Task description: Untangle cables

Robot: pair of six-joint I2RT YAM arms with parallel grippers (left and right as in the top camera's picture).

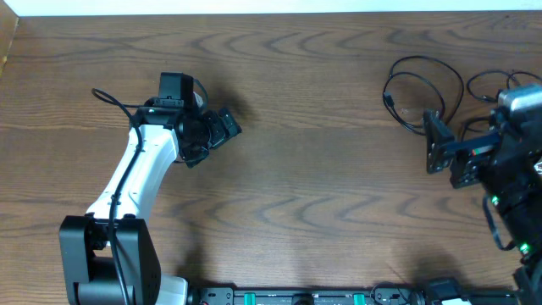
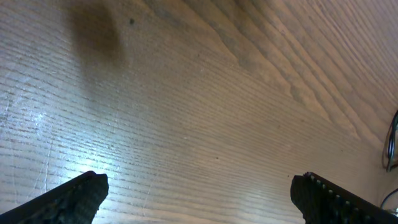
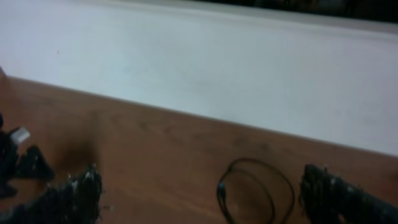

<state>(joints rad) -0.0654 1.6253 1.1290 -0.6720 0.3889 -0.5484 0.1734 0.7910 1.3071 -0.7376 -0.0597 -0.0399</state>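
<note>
Two thin black cables lie looped at the table's far right: one loop with a small plug [image 1: 391,100], and a second loop [image 1: 474,85] partly under the right arm. A bit of white cable shows beside the right arm. My right gripper [image 1: 447,157] is open and empty just below the first loop. In the right wrist view that loop [image 3: 255,190] lies between and beyond the open jaws [image 3: 202,184]. My left gripper [image 1: 217,138] is open and empty over bare wood at left centre, far from the cables. Its wrist view shows bare wood between the jaws [image 2: 199,186] and a sliver of cable [image 2: 390,140] at the right edge.
A white wall [image 3: 205,68] borders the far edge of the wooden table [image 1: 322,186]. The left arm's own black cable [image 1: 114,102] curls beside its wrist. The arm bases stand along the front edge [image 1: 296,296].
</note>
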